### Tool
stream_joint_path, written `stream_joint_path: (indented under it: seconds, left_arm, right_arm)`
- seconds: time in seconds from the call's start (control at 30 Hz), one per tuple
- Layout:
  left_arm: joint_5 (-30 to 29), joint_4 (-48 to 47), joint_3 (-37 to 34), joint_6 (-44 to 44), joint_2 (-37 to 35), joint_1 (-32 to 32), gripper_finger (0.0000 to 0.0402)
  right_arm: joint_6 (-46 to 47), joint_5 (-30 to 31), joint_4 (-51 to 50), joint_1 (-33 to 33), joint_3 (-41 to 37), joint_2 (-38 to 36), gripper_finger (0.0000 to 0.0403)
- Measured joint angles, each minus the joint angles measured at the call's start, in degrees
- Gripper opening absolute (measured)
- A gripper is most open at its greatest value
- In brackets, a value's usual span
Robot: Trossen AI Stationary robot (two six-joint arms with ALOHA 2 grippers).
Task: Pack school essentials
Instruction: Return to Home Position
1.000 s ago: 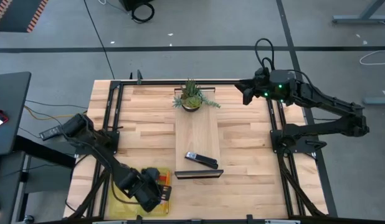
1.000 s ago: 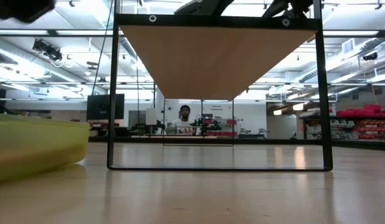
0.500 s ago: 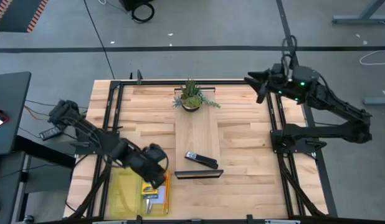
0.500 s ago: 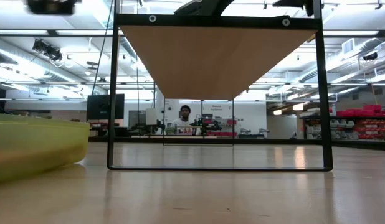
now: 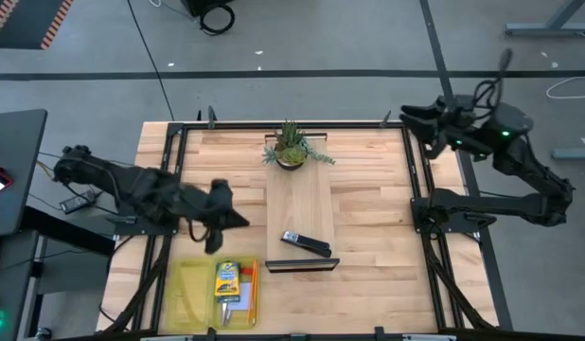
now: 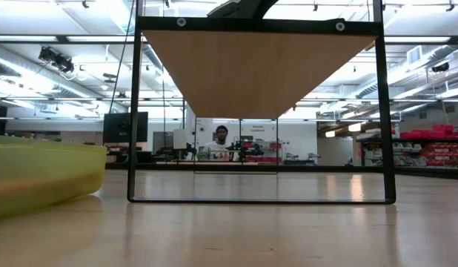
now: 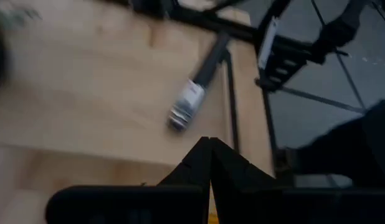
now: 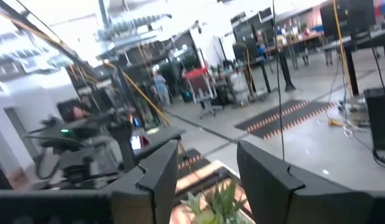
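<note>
The left gripper (image 5: 231, 213) hangs over the table's left half, just beyond the far edge of the yellow tray (image 5: 184, 284) and apart from it. In the left wrist view its fingers (image 7: 199, 163) are pressed together into a point, holding nothing. The tray sits at the table's near left corner and shows as a low yellow wall (image 6: 44, 178) in the low view. Inside it the crayon box (image 5: 226, 278) lies lengthwise, with the orange pencils (image 5: 252, 284) along its right side and a pale pad (image 5: 232, 305) just showing at its near end. What else the tray holds is too faint to tell. To its right a long wooden board (image 5: 300, 204) runs down the table's middle. The plant (image 5: 291, 147) stands at the board's far end, and the black stapler (image 5: 305, 243) lies near its close end. Far off in the room a person (image 6: 221, 136) sits. The right gripper (image 5: 416, 123) is raised over the table's far right corner. Its fingers (image 8: 160, 174) are partly open and empty, with the plant's leaves (image 8: 211, 202) showing between them.
</note>
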Motion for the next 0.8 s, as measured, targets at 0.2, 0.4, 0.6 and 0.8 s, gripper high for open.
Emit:
stream_joint_path:
  seconds: [0.2, 0.4, 0.6, 0.8]
  left_arm:
    - [0.0, 3.0, 0.0, 15.1, -2.6, 8.2, 0.0004]
    - [4.7, 4.7, -0.5, 28.1, -2.7, 19.2, 0.0003]
    - [18.0, 12.0, -7.9, 31.9, -5.2, 30.8, 0.0003]
    - [23.8, 20.9, -18.7, 28.0, -11.0, 37.5, 0.0002]
  right_arm:
    - [1.1, 0.0, -0.1, 0.0, 0.0, -4.6, 0.0170]
    - [2.0, 0.0, -3.6, 0.0, 0.0, -8.0, 0.0161]
    - [4.2, 0.6, -9.4, 0.0, -0.5, -8.9, 0.0122]
    - [7.0, 0.6, -8.3, 0.0, -6.3, -8.9, 0.0080]
